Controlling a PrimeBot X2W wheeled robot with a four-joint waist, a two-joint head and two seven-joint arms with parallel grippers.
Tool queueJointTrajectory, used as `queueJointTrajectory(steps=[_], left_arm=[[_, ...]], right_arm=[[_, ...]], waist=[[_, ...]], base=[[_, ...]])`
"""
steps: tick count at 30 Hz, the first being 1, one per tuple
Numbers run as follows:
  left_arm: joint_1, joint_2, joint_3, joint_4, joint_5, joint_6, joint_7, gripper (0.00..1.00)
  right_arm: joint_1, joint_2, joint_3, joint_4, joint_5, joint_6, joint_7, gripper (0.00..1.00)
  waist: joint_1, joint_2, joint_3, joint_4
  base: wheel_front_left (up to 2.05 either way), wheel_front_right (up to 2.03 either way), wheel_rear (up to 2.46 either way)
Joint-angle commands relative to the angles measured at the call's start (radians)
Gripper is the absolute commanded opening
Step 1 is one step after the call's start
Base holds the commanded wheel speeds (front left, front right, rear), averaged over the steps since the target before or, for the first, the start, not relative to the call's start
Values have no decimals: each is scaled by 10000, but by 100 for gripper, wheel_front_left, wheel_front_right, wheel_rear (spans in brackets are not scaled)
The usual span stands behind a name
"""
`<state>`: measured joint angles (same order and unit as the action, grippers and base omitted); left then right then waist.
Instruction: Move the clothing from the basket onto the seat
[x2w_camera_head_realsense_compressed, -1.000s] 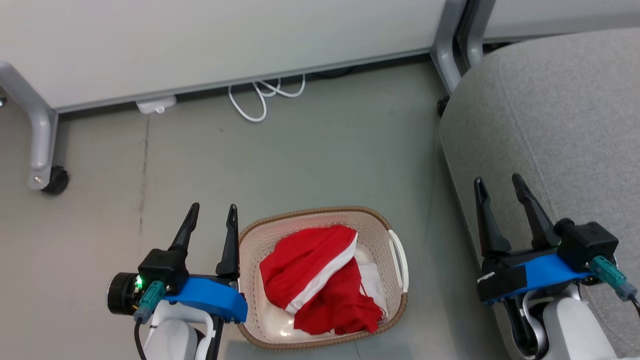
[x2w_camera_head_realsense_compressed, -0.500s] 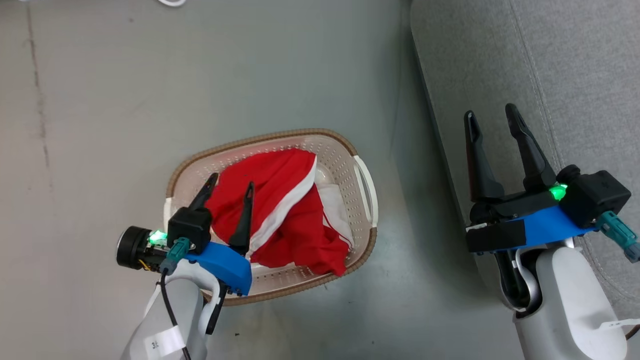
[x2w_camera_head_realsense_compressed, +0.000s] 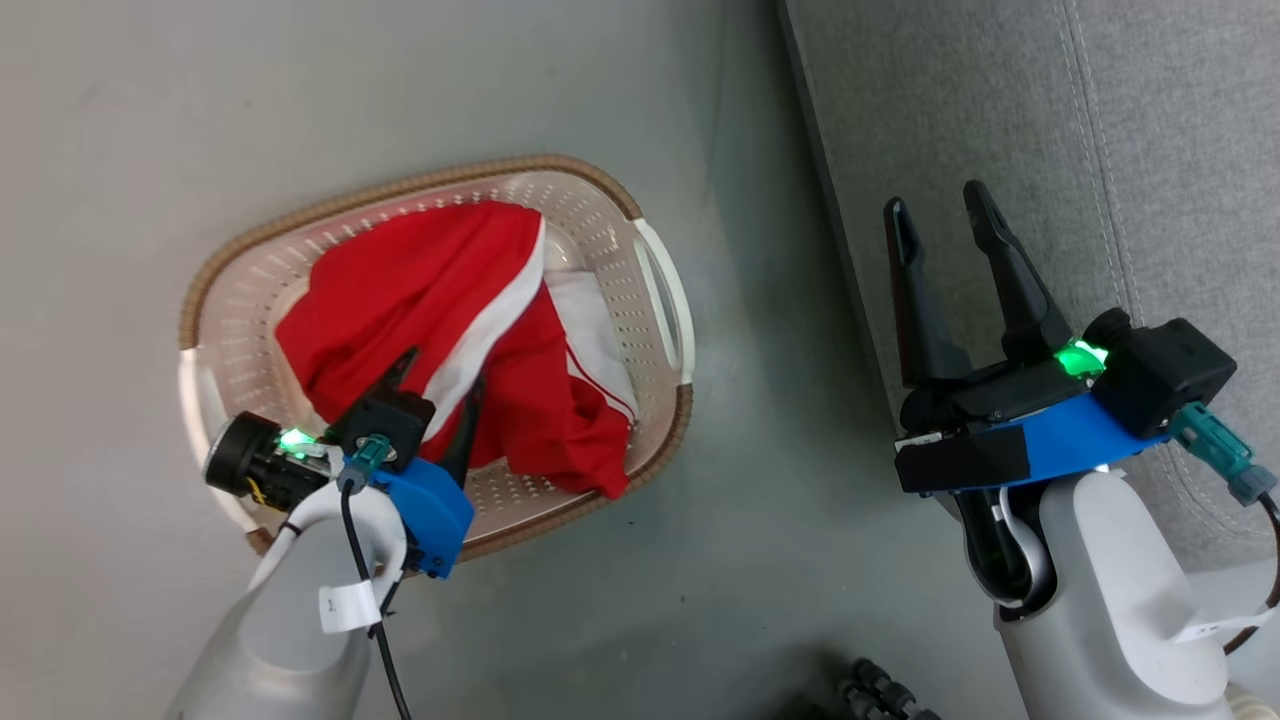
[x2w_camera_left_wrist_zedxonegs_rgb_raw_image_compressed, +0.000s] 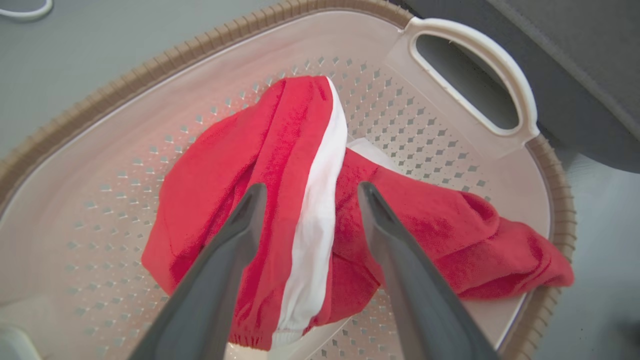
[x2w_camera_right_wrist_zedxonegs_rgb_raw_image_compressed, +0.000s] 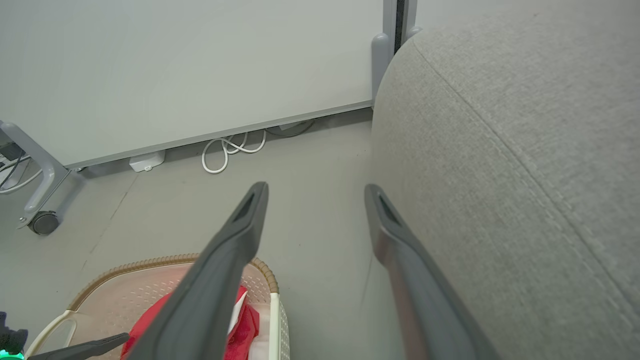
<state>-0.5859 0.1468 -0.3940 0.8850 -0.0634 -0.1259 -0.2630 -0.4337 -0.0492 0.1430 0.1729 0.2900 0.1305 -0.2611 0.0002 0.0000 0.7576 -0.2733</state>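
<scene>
A: Garments?
B: Bright-red soft clothing (x2w_camera_head_realsense_compressed: 420, 270), one white-striped, heaped in cream perforated plastic basket (x2w_camera_head_realsense_compressed: 400, 185) beside light-grey upholstered seat (x2w_camera_head_realsense_compressed: 1000, 100).
A: Jaws?
B: Both wide, empty: left gripper (x2w_camera_head_realsense_compressed: 443, 368) over heap, right gripper (x2w_camera_head_realsense_compressed: 934, 197) over seat edge.

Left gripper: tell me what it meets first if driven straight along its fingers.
The clothing in the basket: the open left gripper points at it, fingers either side of its white stripe. The gap to it is unclear.
</scene>
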Motion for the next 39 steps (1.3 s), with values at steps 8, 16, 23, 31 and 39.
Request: queueJointTrajectory(steps=[8, 16, 23, 31, 39], left_arm=[[-1035, 430, -540, 1372, 364, -38, 36, 100], [-1697, 688, -1169, 2282, 1093, 700, 390, 100], [-2092, 878, -1516, 2898, 1465, 1418, 730, 100], [-2347, 865, -1592, 3348, 1356, 1542, 1081, 0], [-2455, 809, -1556, 3510, 1091, 1418, 1028, 0]], right_arm=[[-306, -22, 244, -252, 633, 4, -48, 100], [-343, -22, 415, -301, 980, 4, -49, 100], [-361, -22, 627, -374, 1185, 4, -48, 100], [-269, -22, 751, -381, 1336, 4, -50, 100], [-293, -22, 700, -307, 1231, 4, -49, 100]], waist=[[-2, 0, 907, -658], [-2, 0, 1208, -884], [-2, 0, 1322, -1080], [-2, 0, 1339, -1213], [-2, 0, 1256, -1234]], base=[[0, 0, 0], [0, 0, 0], [0, 0, 0], [0, 0, 0], [0, 0, 0]])
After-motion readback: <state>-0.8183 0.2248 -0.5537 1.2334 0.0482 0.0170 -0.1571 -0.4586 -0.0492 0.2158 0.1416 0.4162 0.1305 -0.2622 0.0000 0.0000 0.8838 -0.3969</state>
